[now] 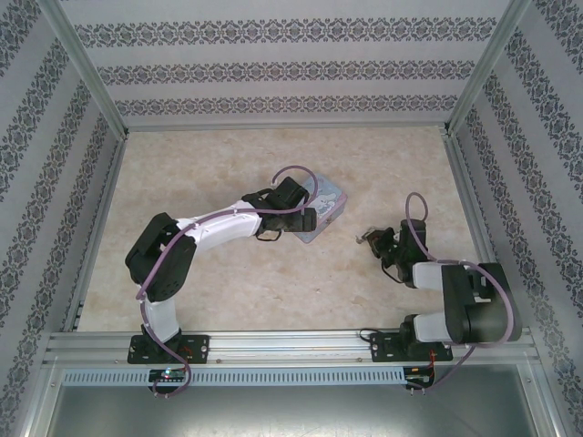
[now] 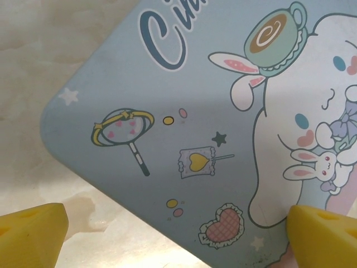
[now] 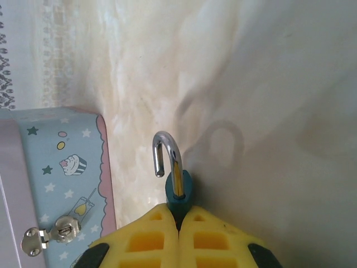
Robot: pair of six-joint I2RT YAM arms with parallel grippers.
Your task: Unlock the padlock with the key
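The padlock (image 3: pixel 179 190) is a tiny teal-blue lock with a chrome shackle (image 3: pixel 167 149) swung open, its free end out of the body. My right gripper (image 3: pixel 179 215) is shut on the lock's body, holding it shackle-outward just over the table; from above, this gripper (image 1: pixel 375 240) sits right of the tin. The key is hidden. My left gripper (image 2: pixel 178 237) is open over a corner of the pastel cartoon tin (image 2: pixel 167 84), one yellow pad (image 2: pixel 33 229) above the table and the other pad (image 2: pixel 323 237) above the lid. From above, the left gripper (image 1: pixel 308 218) overlaps the tin (image 1: pixel 332 200).
The tin's side wall (image 3: pixel 67 184) with its metal latch (image 3: pixel 53 234) lies left of the held lock. Patterned walls enclose the beige table (image 1: pixel 228 164) on three sides. A metal rail (image 1: pixel 291 344) runs along the near edge.
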